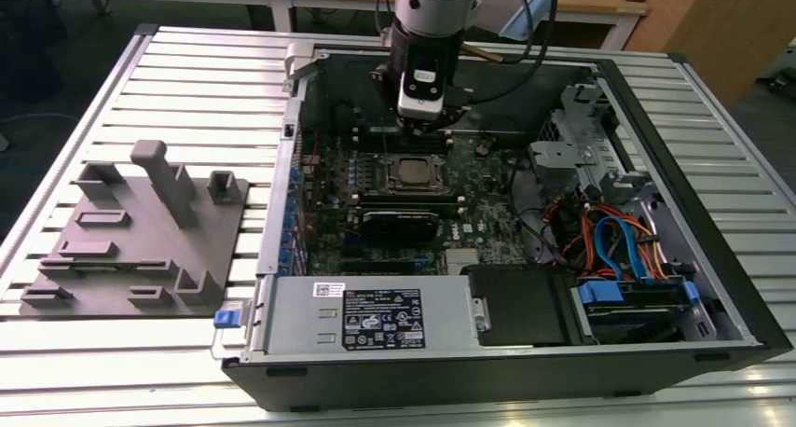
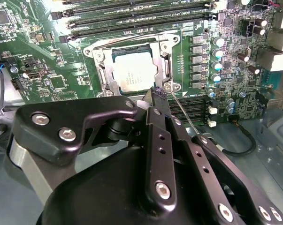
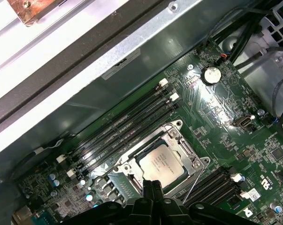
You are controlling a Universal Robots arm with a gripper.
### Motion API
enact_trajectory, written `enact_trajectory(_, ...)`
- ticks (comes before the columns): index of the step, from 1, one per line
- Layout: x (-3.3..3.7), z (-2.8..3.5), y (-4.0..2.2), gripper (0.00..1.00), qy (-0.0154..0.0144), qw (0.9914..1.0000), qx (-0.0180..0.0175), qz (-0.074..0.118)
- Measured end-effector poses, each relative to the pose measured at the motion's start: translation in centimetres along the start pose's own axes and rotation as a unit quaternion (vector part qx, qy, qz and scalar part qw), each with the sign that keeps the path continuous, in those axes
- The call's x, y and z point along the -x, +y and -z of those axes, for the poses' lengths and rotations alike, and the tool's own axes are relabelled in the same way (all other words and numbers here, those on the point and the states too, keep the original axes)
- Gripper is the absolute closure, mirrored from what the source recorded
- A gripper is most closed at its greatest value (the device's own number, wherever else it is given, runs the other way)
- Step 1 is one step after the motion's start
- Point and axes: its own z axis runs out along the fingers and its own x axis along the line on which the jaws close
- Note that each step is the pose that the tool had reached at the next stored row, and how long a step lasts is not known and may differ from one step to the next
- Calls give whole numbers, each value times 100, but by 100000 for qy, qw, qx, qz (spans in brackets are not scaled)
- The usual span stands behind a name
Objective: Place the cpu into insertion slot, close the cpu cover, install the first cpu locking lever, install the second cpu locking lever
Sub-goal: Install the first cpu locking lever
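Claw (image 2: 158, 93) closed, beside cpu cover (image 2: 100, 70) over cpu (image 2: 132, 72); locking lever (image 2: 181, 109) alongside, memory slots (image 2: 132, 18) nearby.

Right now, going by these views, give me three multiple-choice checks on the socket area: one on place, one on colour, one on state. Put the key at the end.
1. Where is the cpu?
A. Seated in the insertion slot
B. Loose on the board beside the socket
C. Outside the computer

2. What colour is the circuit board around the socket?
A. Blue
B. Red
C. Green

3. How does the cpu cover sit?
A. Swung up on its hinge
B. Down flat, framing the chip
C. Taken off

Key:
1 A: in both wrist views the silver chip sits square inside the socket's metal rim.
2 C: the board is green on every side of the socket.
3 B: the frame plate lies flat on the socket, and the chip's top shows through its window.
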Motion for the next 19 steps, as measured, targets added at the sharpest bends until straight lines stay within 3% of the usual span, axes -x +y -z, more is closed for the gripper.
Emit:
enact_trajectory(10,-1,0,-1,89,7,99999,-17,329)
enact_trajectory(15,-1,-4,-1,89,69,99943,-124,3368)
enact_trajectory(19,-1,-8,-1,89,111,99799,-219,6338)
